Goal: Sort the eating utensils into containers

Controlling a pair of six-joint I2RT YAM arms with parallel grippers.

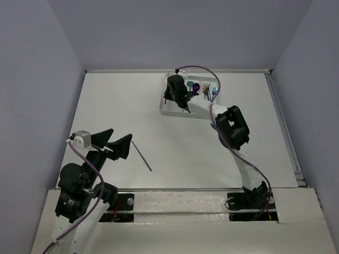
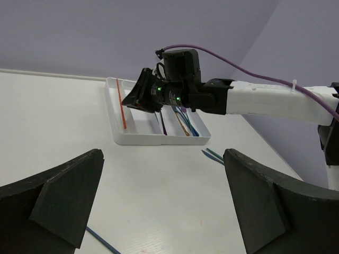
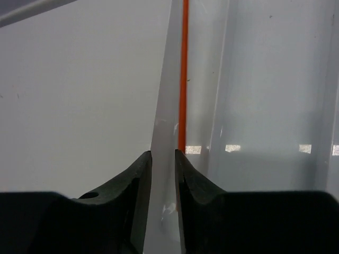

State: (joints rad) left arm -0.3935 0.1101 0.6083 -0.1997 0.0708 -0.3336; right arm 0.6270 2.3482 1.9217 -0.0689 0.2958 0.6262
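Note:
The containers are the long compartments of one white tray [image 1: 168, 111] [image 2: 159, 139] at the back of the table. A red-orange chopstick [image 3: 183, 79] [image 2: 122, 114] lies in the leftmost compartment. My right gripper [image 3: 163, 159] [image 1: 169, 98] straddles that compartment's outer wall, open by a narrow gap with nothing gripped. Spoons and a gold fork [image 1: 204, 90] rest in the right-hand compartments. A blue chopstick [image 1: 142, 155] [image 2: 100, 241] lies on the table beside my left gripper [image 1: 121, 135] [image 2: 164, 211], which is wide open and empty. Two teal chopsticks [image 2: 212, 155] lie on the table just off the tray's near right corner.
The right arm [image 2: 265, 100] stretches across the tray's right side, with its purple cable [image 1: 193, 67] looping above. Pale lavender walls border the table at the back and right [image 1: 280, 116].

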